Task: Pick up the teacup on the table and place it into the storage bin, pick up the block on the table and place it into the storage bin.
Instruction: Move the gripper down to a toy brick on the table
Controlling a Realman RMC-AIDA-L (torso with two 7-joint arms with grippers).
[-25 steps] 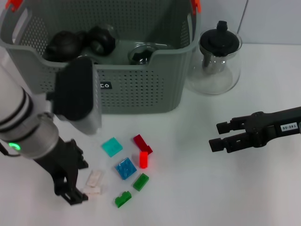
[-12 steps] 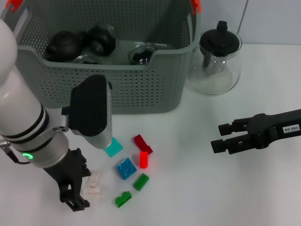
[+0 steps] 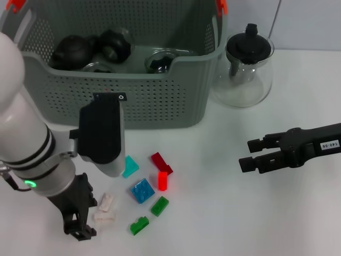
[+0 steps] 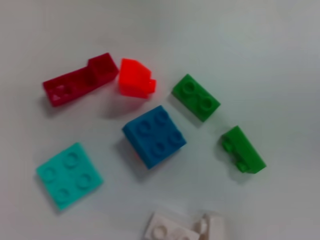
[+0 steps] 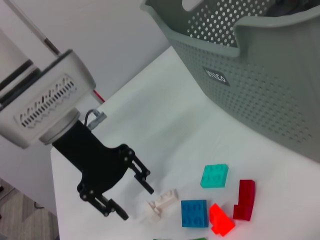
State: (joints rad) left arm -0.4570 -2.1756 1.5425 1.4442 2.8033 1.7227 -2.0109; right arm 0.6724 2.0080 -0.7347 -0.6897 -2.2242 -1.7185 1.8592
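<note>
White tabletop. Glass teapot (image 3: 246, 66) with black lid, upper right of head view, just beside the storage bin (image 3: 160, 101): grey, perforated, orange clips, dark rounded items inside, upper left. Blocks at lower centre: one teal (image 3: 129, 166), one blue (image 3: 143, 191), two red (image 3: 161, 162), two green (image 3: 159, 206), two white (image 3: 105, 209). Left gripper (image 3: 88, 216) at lower left, fingers parted just left of the white blocks, holding nothing. Right gripper (image 3: 249, 154) at right edge, fingers apart, empty.
</note>
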